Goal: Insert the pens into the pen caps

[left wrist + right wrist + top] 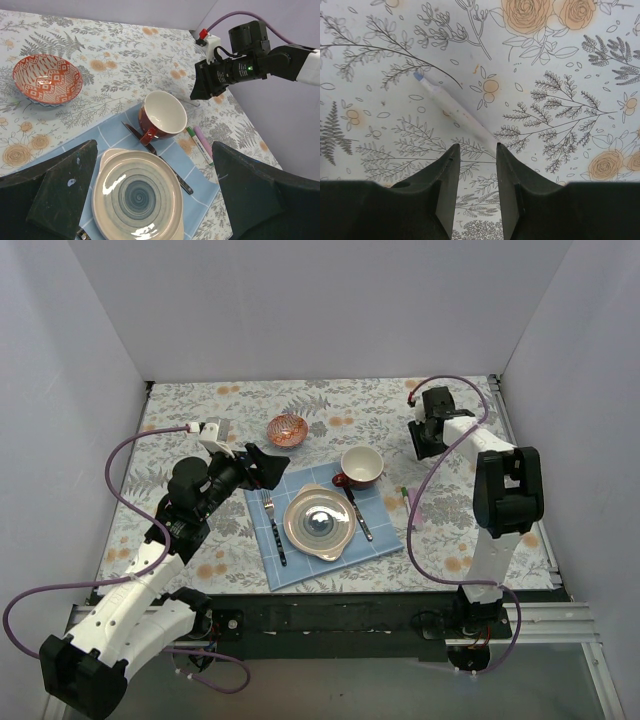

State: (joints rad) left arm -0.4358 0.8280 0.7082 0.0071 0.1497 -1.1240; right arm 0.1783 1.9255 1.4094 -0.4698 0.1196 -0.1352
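Observation:
A white pen with a purple tip (451, 106) lies on the flowered cloth, its near end just ahead of my right gripper's (475, 148) open, empty fingers. In the top view the right gripper (424, 443) points down at the back right and the white pen is hidden. A green-ended pen (198, 145) and a pink pen (204, 141) lie side by side right of the red cup; they also show in the top view (405, 502). No loose caps show. My left gripper (154, 160) is wide open and empty above the plate, left of the cup in the top view (268, 468).
A blue placemat (384, 532) carries a beige plate (320, 523), a fork (273, 527), a knife (359, 514) and a red cup (360, 466). A red patterned bowl (287, 428) stands behind it. White walls close in the table.

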